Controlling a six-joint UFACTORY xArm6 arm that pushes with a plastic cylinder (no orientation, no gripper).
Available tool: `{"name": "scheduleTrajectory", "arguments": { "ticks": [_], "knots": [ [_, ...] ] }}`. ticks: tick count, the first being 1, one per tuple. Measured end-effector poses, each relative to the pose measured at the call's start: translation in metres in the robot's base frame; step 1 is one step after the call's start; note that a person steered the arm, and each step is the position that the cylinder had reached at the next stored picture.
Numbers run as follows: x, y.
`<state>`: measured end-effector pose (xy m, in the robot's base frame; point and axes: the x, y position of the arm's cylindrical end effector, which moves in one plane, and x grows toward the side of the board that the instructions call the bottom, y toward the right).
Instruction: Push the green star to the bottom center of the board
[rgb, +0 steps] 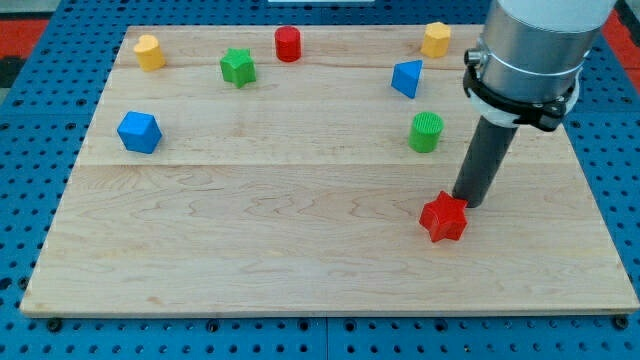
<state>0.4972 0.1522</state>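
The green star (238, 67) lies near the view's top, left of centre, on the wooden board (300, 250). My tip (468, 203) is at the view's right, far from the green star. It touches the upper right side of a red star (444, 217). The rod rises from there to the arm's grey body at the view's top right.
A red cylinder (288, 43) stands right of the green star. A yellow block (149, 52) is at the top left, a blue block (139, 132) at the left. A blue triangular block (407, 78), a yellow block (436, 39) and a green cylinder (426, 132) are at the right.
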Motion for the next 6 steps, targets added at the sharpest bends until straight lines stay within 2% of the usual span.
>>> {"name": "scheduleTrajectory", "arguments": {
  "ticks": [2,3,4,5,6],
  "knots": [
    [-0.025,-0.055],
    [0.023,-0.04],
    [0.011,-0.06],
    [-0.005,-0.119],
    [-0.007,-0.142]
  ]
}}
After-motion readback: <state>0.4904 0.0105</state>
